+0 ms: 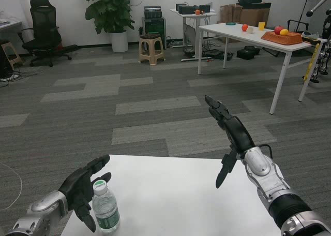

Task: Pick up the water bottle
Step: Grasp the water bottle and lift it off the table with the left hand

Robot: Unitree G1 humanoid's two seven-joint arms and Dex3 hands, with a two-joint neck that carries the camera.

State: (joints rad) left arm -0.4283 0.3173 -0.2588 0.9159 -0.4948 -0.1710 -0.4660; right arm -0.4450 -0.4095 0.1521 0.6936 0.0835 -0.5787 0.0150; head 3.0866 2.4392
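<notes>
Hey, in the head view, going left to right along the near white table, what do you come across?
Left hand → water bottle, standing upright at the table's left edge right beside that hand → bare tabletop → right hand, raised with fingers apart and holding nothing.

An office-like lab: grey carpet tiles (129, 86), office chair (44, 26), white tables (243, 37), stacked equipment (153, 24).
</notes>
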